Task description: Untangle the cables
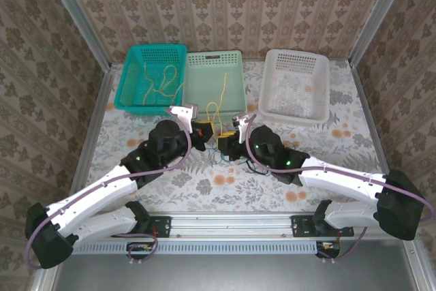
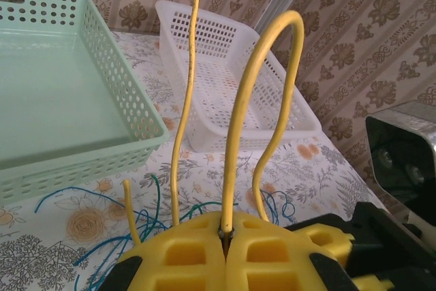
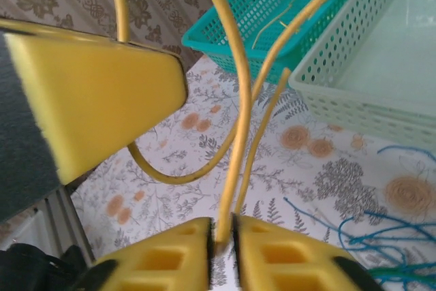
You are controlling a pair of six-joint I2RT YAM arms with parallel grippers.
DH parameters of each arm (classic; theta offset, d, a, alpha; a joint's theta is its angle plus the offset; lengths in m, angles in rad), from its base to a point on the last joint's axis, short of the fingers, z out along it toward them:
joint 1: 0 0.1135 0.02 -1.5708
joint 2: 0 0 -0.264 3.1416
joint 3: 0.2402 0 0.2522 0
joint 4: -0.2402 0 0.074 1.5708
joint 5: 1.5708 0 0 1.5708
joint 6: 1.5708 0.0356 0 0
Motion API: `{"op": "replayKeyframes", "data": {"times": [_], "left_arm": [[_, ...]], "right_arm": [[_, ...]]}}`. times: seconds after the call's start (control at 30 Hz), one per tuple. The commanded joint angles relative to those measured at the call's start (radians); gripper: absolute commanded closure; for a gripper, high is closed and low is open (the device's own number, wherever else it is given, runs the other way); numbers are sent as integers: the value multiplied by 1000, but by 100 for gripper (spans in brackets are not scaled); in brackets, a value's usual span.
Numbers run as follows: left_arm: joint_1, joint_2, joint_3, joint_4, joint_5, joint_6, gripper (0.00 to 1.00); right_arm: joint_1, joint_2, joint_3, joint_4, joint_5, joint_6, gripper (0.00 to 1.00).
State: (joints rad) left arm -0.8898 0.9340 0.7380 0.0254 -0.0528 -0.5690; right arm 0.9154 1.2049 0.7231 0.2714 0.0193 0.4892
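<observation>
Left gripper, jaws pressed together, pinches a yellow cable as right gripper closes on one, with blue cables loose on the table beneath.

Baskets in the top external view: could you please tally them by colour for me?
Teal basket: 1
Mint-green basket: 1
White basket: 1
Total: 3
</observation>
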Motion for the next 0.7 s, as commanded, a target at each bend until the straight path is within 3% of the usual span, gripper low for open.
{"op": "replayKeyframes", "data": {"times": [0.0,0.07,0.37,0.67], "left_arm": [[2,-40,6,-40,-44,21,100],[7,-51,32,-128,-71,59,100],[48,-71,105,-360,-106,195,100],[22,24,191,-609,-202,385,100]], "right_arm": [[4,-33,43,-113,3,-44,91],[1,-60,60,-220,16,-75,100],[-76,-191,117,-639,-7,-163,100],[-194,-175,192,-1008,-179,-258,100]]}}
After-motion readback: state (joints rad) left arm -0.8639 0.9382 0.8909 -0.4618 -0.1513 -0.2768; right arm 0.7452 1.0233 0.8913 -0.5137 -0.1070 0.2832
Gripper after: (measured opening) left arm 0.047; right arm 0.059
